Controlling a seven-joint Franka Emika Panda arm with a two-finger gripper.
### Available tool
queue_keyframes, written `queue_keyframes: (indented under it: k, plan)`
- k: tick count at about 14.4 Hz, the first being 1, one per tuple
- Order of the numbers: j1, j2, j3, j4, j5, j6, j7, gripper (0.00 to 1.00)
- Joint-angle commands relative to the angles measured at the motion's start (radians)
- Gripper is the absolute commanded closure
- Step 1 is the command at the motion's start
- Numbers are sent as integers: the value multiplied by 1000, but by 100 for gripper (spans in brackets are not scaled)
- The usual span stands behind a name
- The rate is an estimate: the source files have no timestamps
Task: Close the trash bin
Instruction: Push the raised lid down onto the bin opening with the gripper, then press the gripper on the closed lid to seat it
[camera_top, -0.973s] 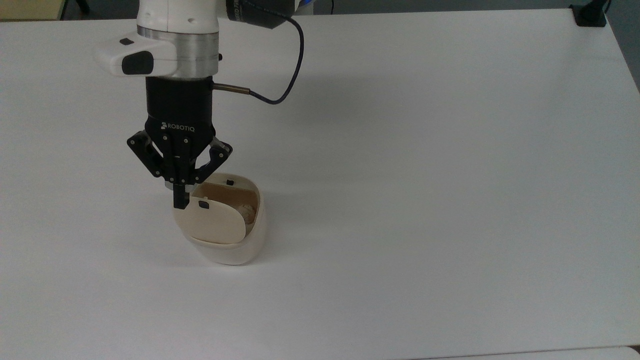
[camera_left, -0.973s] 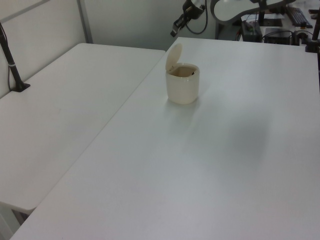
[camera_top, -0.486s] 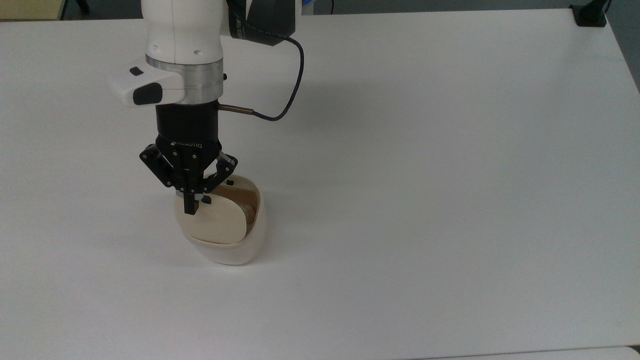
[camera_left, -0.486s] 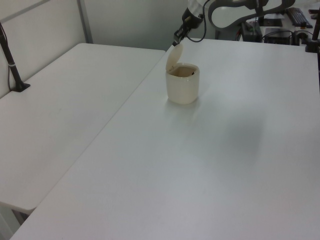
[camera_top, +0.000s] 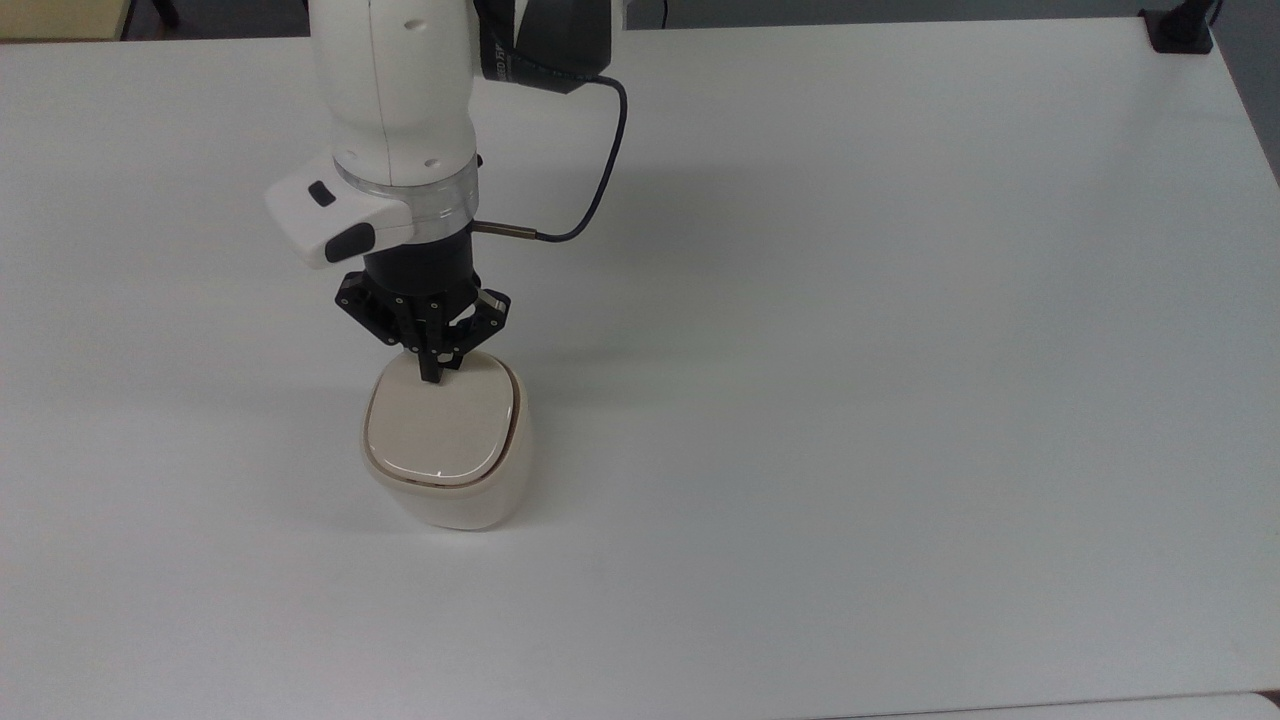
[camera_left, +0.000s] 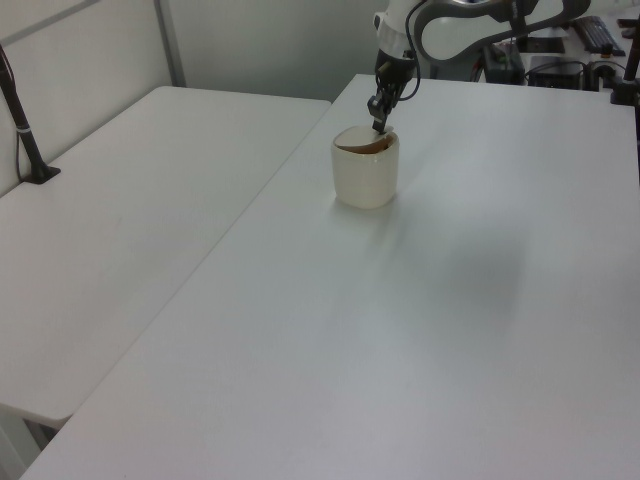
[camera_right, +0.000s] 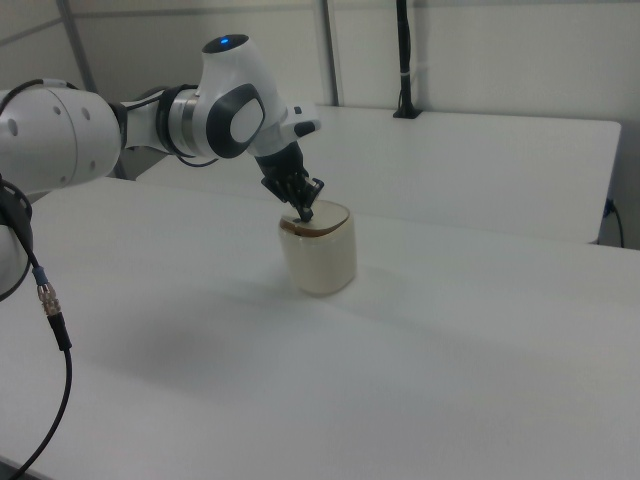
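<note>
One trash bin (camera_top: 447, 455) stands on the desk (camera_top: 900, 350), its lid (camera_top: 440, 430) down under one clenched tool (camera_top: 432, 377).

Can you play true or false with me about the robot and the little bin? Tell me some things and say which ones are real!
1. The lid lies down over the trash bin. True.
2. The gripper presses on the lid's edge, fingers together. True.
3. The bin has tipped over on its side. False: it stands upright on the white table.
4. The gripper is far from the bin, at the table's corner. False: it is right on top of the bin.
5. A black cable loops beside the arm. True.
</note>
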Motion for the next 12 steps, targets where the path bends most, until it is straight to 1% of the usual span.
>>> queue_keyframes:
  k: [1, 2, 7, 12]
  plan:
    - [11, -13, -3, -44, -8, -24, -21, 100]
    - [26, -10, -5, -50, -10, -23, -21, 100]
    - [26, -7, -3, -61, -10, -18, -23, 100]
    - [26, 18, -5, -61, -10, -17, -21, 100]
